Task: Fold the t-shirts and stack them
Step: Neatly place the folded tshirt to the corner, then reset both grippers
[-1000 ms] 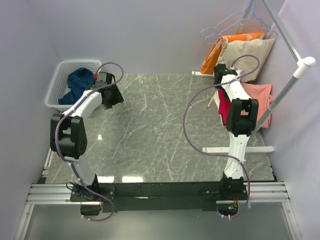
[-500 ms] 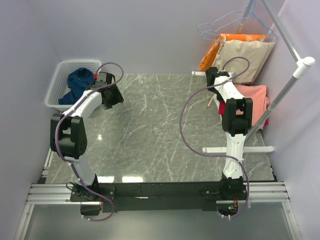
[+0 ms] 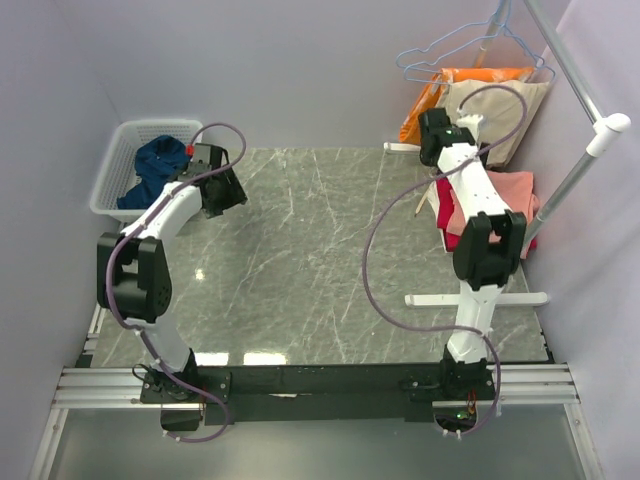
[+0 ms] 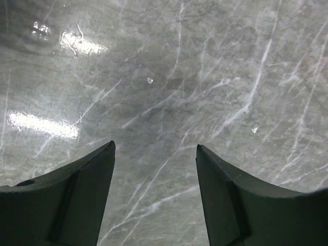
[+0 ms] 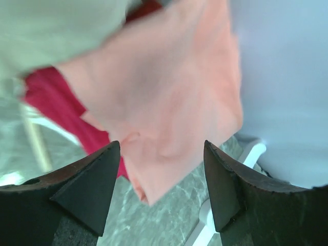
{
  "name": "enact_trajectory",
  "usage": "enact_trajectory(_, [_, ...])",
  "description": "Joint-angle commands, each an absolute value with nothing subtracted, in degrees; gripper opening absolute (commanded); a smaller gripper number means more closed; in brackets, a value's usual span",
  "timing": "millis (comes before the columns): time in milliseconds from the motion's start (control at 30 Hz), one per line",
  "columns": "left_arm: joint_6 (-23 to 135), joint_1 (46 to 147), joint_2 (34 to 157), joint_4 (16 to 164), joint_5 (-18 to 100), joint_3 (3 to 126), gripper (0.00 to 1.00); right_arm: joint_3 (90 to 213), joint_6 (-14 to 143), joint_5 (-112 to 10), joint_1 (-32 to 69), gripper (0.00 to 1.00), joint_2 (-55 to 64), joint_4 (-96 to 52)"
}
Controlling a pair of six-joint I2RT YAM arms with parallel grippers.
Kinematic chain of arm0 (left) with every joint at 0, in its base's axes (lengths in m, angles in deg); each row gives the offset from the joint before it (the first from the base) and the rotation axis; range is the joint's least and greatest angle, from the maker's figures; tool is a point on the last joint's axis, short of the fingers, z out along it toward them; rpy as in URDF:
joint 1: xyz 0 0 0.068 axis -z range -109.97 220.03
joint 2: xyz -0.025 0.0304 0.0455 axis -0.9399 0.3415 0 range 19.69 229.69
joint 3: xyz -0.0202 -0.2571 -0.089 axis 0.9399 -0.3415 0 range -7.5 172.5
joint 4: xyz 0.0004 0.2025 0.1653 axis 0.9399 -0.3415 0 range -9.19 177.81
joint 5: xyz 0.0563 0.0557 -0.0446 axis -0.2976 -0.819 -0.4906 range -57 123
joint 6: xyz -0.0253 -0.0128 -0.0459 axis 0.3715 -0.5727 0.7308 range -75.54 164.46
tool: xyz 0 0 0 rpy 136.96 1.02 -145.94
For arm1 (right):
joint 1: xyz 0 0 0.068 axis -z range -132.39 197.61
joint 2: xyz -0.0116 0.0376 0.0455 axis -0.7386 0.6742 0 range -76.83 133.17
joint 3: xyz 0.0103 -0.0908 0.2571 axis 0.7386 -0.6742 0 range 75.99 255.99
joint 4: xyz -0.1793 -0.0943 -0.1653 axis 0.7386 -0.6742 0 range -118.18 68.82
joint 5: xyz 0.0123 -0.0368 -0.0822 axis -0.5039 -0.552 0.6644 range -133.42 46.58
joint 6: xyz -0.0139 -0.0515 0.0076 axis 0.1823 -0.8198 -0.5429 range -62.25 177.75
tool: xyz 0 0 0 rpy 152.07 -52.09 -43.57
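Salmon-pink t-shirt (image 5: 174, 97) lies overlapping the crimson-red t-shirt (image 5: 54, 100). Right gripper (image 5: 161, 147) faces it, jaws spread, gripping nothing. Left gripper (image 4: 155, 149) is spread and empty above the table (image 4: 215, 72).

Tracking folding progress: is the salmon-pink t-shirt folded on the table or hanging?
Folded, not hanging. The salmon-pink t-shirt lies on top of the crimson-red t-shirt, stacked on the marble table.

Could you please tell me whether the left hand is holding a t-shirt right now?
No, the left hand is open above the marble table, with only tabletop showing between its jaws.
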State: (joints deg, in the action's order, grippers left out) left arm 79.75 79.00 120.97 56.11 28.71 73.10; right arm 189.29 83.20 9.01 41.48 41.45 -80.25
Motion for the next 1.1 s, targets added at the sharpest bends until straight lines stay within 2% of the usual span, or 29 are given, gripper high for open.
enact_trajectory(0, [78.1,78.9,114.5,59.9,29.4,70.4,0.72,191.7,80.3,10.8,37.3,0.73,33.6,-76.3])
enact_trajectory(33, [78.0,78.9,113.7,60.5,29.6,69.8,0.83,191.5,80.3,9.9,35.9,0.73,33.0,-76.5])
enact_trajectory(100, [77.6,78.9,111.5,62.1,29.9,67.8,0.97,188.3,79.3,6.8,34.3,0.73,30.1,-74.5])
enact_trajectory(133, [77.5,78.9,110.8,62.5,29.8,67.1,0.99,186.7,79.1,5.5,33.6,0.73,28.9,-73.5])
enact_trajectory(333, [75.7,79.1,104.7,63.9,29.5,63.0,0.99,169.8,78.1,-11.2,29.2,0.74,16.3,-60.2])
enact_trajectory(467, [73.9,79.6,99.1,66.3,30.6,59.7,0.99,159.1,75.3,-17.5,26.4,0.74,9.8,-51.1])
enact_trajectory(733, [72.1,81.1,94.1,66.8,29.2,56.5,0.99,150.4,75.3,-23.5,24.6,0.74,6.2,-46.2])
enact_trajectory(1067, [71.6,82.9,92.8,67.2,27.6,55.6,1.0,148.9,75.1,-25.1,20.6,0.74,6.0,-45.5])
